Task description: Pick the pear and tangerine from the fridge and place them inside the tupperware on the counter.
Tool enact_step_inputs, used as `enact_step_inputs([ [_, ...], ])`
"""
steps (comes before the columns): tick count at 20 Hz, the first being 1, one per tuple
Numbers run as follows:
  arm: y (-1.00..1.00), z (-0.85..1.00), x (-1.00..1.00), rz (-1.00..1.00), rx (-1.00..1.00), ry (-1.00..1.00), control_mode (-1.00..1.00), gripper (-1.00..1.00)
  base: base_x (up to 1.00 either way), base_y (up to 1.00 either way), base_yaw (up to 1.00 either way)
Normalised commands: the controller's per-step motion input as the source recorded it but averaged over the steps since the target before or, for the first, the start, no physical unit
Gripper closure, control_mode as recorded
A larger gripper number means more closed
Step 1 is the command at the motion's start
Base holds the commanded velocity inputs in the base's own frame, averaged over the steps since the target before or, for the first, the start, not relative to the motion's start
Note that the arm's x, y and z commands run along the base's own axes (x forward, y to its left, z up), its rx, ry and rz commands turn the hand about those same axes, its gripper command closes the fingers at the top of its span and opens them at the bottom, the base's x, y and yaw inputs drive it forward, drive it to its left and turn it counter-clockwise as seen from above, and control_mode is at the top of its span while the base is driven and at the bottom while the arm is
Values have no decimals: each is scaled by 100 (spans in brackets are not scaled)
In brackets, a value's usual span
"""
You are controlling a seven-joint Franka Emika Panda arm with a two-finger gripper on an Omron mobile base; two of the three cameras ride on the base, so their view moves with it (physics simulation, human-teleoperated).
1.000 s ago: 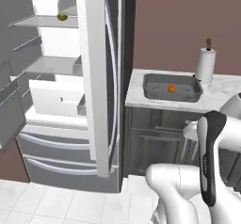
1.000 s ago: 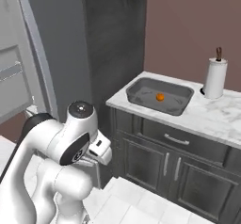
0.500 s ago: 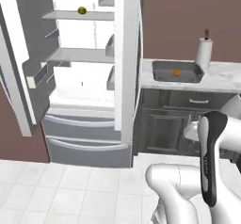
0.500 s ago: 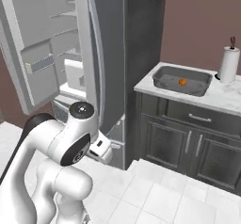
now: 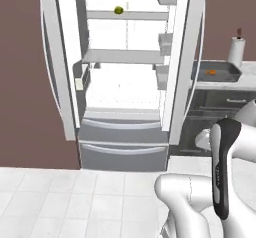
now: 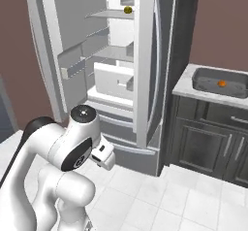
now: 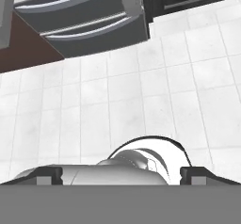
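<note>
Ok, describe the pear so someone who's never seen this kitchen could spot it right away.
Find the fridge standing open with its white inside showing. On its top shelf sits the pear, a small yellow-green lumpy fruit, alone there. The other fruit, the tangerine, is round, orange and lies in the tupperware.

We see a white tiled floor (image 5: 75,197) stretching out below a reddish-brown wall (image 5: 22,82), with dark grey cabinets (image 6: 213,142) standing right of that wall.
</note>
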Motion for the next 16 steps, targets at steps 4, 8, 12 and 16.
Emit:
enact_step_inputs([
  [4,0,0,0,0,0,0,100,-100,45,97,-5],
  [8,0,0,0,0,0,0,100,-100,69,71,-5],
  [12,0,0,0,0,0,0,100,-100,69,34,-21],
  [16,0,0,0,0,0,0,100,-100,73,21,-32],
])
